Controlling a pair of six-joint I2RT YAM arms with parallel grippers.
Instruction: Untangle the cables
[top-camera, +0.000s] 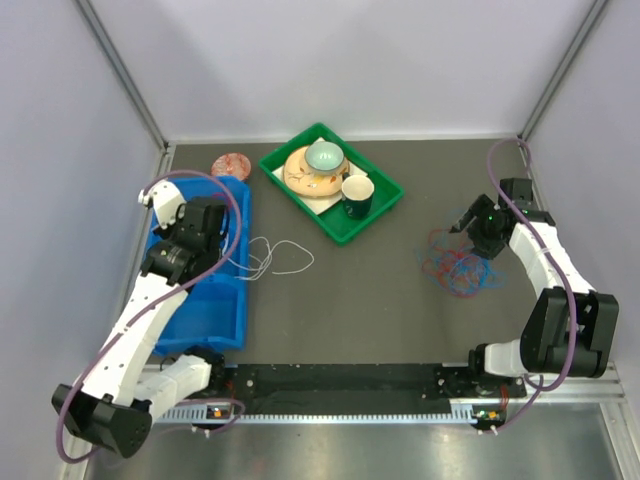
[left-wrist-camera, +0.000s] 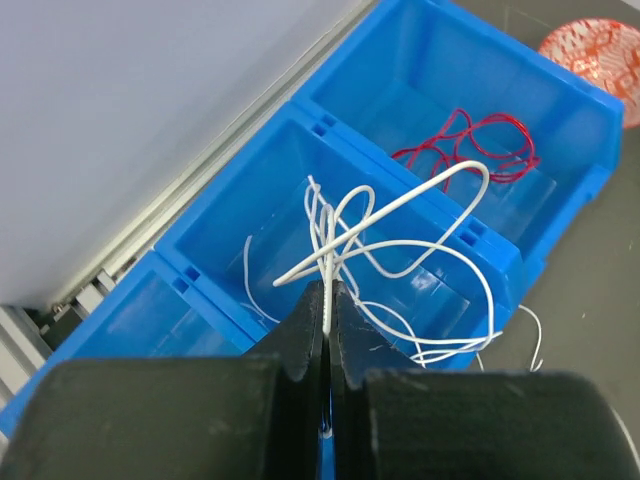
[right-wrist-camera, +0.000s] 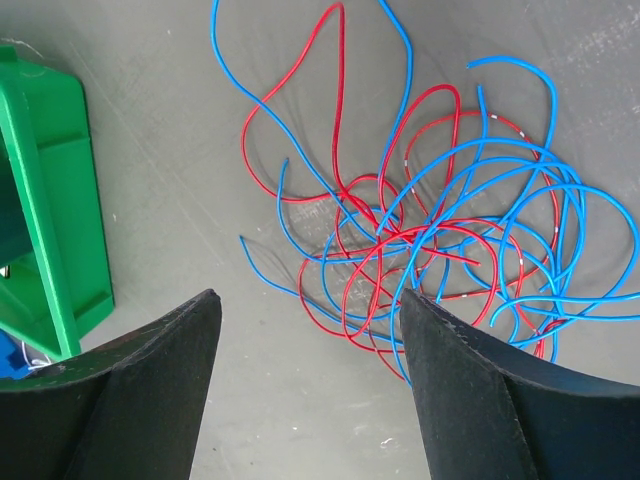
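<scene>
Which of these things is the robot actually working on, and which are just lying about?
In the job: white cable, pinched in the left gripper over the blue bin; red cable in that bin; red-and-blue tangle below the open right gripper.
Lying about: green tray holding a plate, teal bowl and dark cup; red patterned dish.

— How are the left fingers (left-wrist-camera: 300, 345) held?
— They are pressed tight together, with the left arm (top-camera: 135, 315) extended forward.
— And the right fingers (right-wrist-camera: 150, 400)?
— They are spread wide and aimed downward, with the right arm (top-camera: 545, 262) folded at the elbow.
</scene>
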